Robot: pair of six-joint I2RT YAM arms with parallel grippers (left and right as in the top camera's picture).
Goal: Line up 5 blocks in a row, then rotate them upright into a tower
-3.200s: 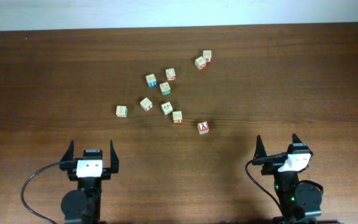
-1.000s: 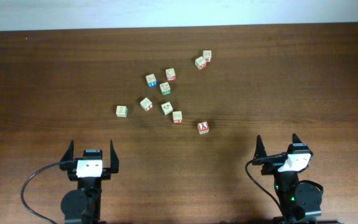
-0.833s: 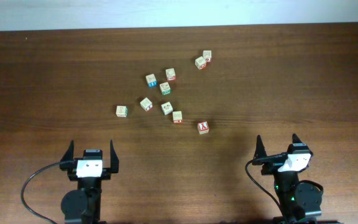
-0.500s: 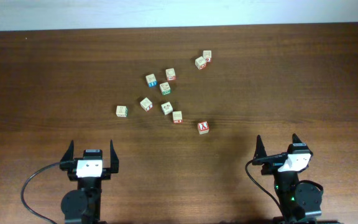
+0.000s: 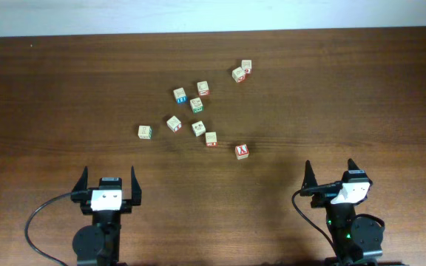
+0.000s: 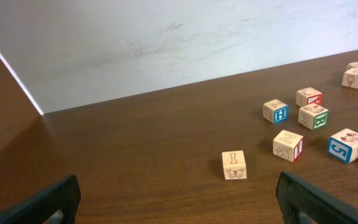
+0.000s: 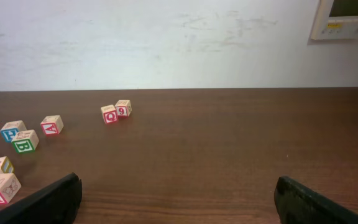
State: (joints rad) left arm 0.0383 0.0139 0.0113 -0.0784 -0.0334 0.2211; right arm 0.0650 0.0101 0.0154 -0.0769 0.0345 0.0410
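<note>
Legible characters, one per block face: H block (image 6: pixel 276 111), blue; B block (image 6: pixel 313 116), green; 5 block (image 6: pixel 341 148), blue; Q block (image 7: pixel 109 116), red; 9 block (image 7: pixel 123 109), red; X block (image 5: pixel 242 151), red.

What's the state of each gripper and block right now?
left gripper: open, empty, short of the blocks.
right gripper: open, empty, short of the blocks.
X block: flat on the table, set apart, nearest the right gripper.
Q block: flat, right beside the 9 block.
9 block: flat, farthest back.
I block: flat, alone, leftmost.
other six blocks: loose cluster, none stacked.
</note>
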